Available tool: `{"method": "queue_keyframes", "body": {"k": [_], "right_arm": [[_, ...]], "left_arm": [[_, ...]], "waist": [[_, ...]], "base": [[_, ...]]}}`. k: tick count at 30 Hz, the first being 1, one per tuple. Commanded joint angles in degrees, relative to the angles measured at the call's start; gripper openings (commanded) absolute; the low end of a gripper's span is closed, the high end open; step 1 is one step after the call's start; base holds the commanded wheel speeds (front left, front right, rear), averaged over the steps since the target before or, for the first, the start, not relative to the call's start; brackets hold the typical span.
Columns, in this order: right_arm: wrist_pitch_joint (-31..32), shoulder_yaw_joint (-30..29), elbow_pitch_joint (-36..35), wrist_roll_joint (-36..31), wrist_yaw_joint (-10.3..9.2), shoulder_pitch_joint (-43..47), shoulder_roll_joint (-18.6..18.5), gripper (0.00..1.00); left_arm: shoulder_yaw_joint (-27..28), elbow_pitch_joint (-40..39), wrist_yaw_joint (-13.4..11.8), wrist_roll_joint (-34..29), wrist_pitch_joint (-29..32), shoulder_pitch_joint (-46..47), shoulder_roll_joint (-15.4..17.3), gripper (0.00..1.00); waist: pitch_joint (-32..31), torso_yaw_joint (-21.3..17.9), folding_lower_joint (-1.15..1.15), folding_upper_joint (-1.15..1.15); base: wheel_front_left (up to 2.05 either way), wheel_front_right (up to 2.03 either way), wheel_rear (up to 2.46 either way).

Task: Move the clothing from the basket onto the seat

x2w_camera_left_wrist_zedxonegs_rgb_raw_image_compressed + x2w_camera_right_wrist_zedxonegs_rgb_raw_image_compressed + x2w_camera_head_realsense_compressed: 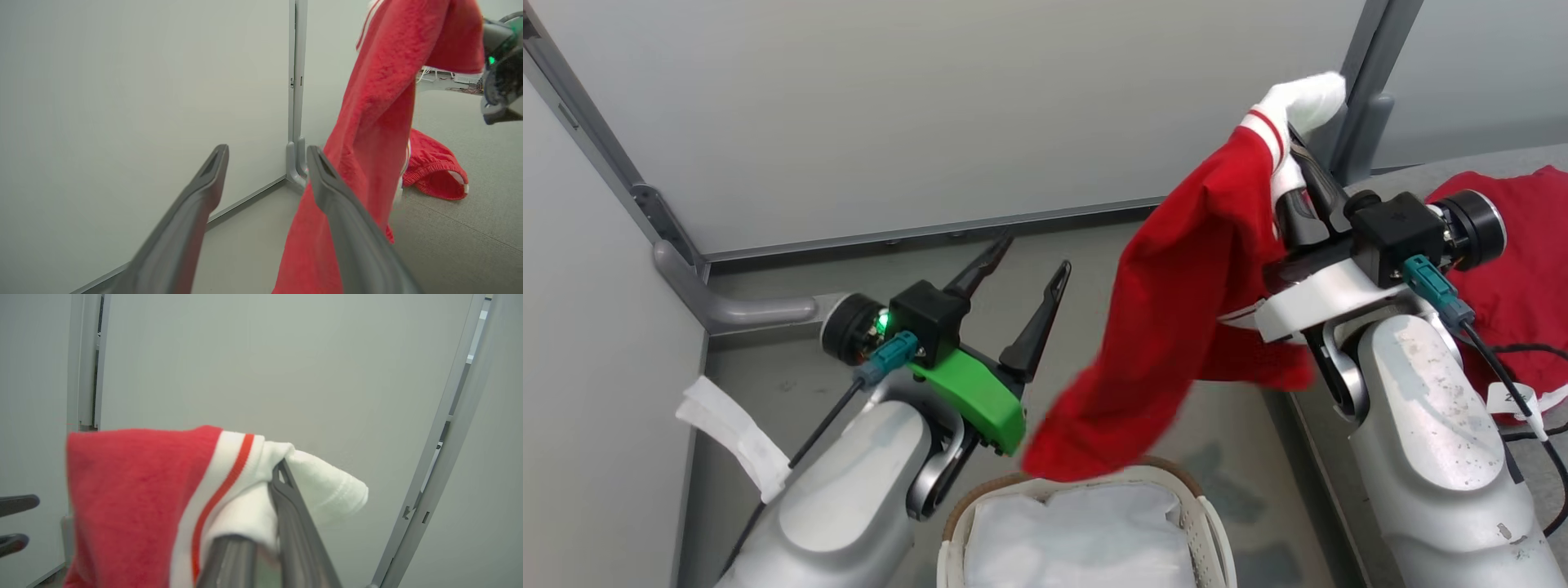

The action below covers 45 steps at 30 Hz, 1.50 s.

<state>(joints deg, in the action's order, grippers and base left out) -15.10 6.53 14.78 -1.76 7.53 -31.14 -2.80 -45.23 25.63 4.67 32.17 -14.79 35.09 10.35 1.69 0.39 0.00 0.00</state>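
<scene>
My right gripper (1294, 147) is shut on the white ribbed cuff of a red garment (1184, 310), which hangs down with its lower end just above the basket (1152, 472). In the right wrist view the fingers (292, 510) pinch that striped cuff (245, 473). My left gripper (1033, 255) stands open with nothing between its fingers, left of the hanging cloth. In the left wrist view the hanging garment (376, 122) sits just behind the right-hand finger (339, 204). A second red garment (1527, 253) lies on the grey seat (1470, 167) at the right. The basket shows its white lining.
Pale wall panels with grey metal posts (1364, 90) close off the back and the left. A grey floor strip (792, 384) runs between the wall and the basket. A black cable and a white tag (1515, 400) lie on the seat beside my right forearm.
</scene>
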Motion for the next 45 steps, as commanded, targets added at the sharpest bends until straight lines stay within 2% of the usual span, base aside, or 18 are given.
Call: {"method": "queue_keyframes", "body": {"k": [1, 10, 22, 26, 34, 41, 45], "right_arm": [[-0.09, -0.57, -0.38, -0.2, -0.08, 0.74, -0.19, 0.0], [-0.09, -3.47, -0.59, -1.04, -0.08, 1.31, -0.18, 0.0], [-0.09, -5.77, -0.07, -1.37, -0.08, 1.83, -0.19, 0.0], [-0.09, -6.18, -0.35, -2.01, -0.08, 1.25, -0.2, 0.0], [-0.09, -7.74, -1.25, -3.03, -0.07, 0.51, -0.17, 0.0], [-0.09, -10.71, -1.5, -3.56, -0.08, 1.57, -0.16, 0.0], [-0.09, -11.73, -1.24, -3.08, -0.07, 2.25, -0.13, 0.0]], "left_arm": [[0.39, 0.18, 0.17, 0.42, -0.41, -1.72, -0.43, 1.0], [5.39, -2.6, 0.91, -2.44, -0.47, -9.68, -3.7, 1.0], [8.99, -4.54, 2.3, -6.81, -0.44, -15.28, -5.71, 1.0], [9.6, -4.88, 2.49, -8.52, -0.44, -16.08, -6.01, 1.0], [11.9, -5.34, 2.7, -10.75, -0.44, -16.54, -6.25, 1.0], [11.5, -4.49, 2.79, -12.27, -0.45, -16.05, -6.16, 1.0], [10.68, -3.87, 2.83, -12.48, -0.45, -15.97, -6.02, 1.0]], "waist": [[0.06, -0.11, 0.0, 0.0], [0.62, -1.13, 0.0, 0.0], [1.37, -4.07, 0.0, 0.0], [2.04, -7.11, 0.0, 0.0], [4.74, -16.75, 0.0, 0.0], [6.81, -24.74, 0.0, 0.0], [7.2, -27.56, 0.0, 0.0]], "base": [[0.0, 0.0, 0.0], [0.0, 0.0, 0.0], [0.0, 0.0, 0.0], [0.0, 0.0, 0.0], [0.0, 0.0, 0.0], [0.0, 0.0, 0.0], [0.0, 0.0, 0.0]]}}
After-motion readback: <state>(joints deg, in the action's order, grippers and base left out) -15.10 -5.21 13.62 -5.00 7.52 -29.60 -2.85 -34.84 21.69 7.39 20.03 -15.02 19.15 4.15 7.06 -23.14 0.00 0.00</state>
